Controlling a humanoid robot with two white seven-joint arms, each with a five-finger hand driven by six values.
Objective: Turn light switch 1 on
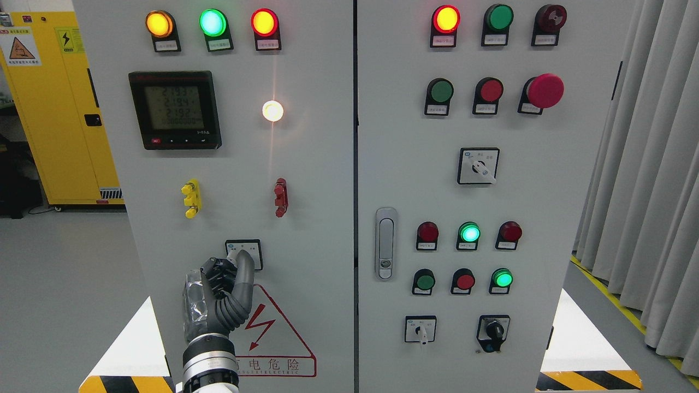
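One view only, from the robot's head, looking straight ahead and slightly downward at a grey control cabinet [327, 180] that fills most of the picture. The camera sits close: the cabinet's top runs past the upper edge. The seam between its two doors falls right at the middle. At the left edge a yellow cabinet [60, 109] stands farther back; at the right edge hangs a grey curtain [650, 164]. The left hand [221, 297] comes up from the bottom edge, left of centre.
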